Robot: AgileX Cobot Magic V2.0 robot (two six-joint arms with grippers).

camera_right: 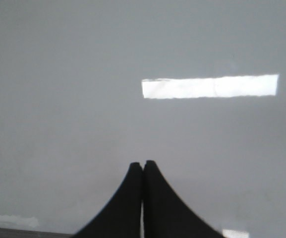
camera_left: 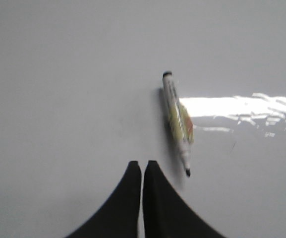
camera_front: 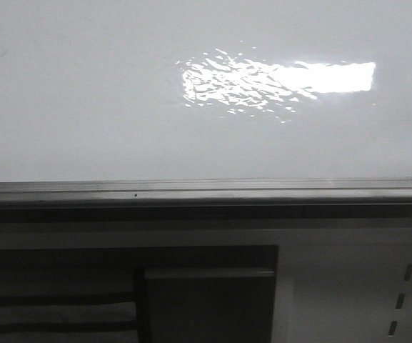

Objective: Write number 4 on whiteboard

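I find the whiteboard blank: no number 4 visible, so writing is wholly outstanding. A marker lies ungrasped near my left hand, which is closed and empty. My right hand likewise closed, empty.

All 3 views are dim, grey and nearly colourless. In the front view a bright rippled glare patch sits on the glossy whiteboard, blown out to pure white. The left wrist view is soft; a marker casts a faint shadow beside it, next to a streaky reflection. The right wrist view is blurred, with 1 clean rectangular reflection.
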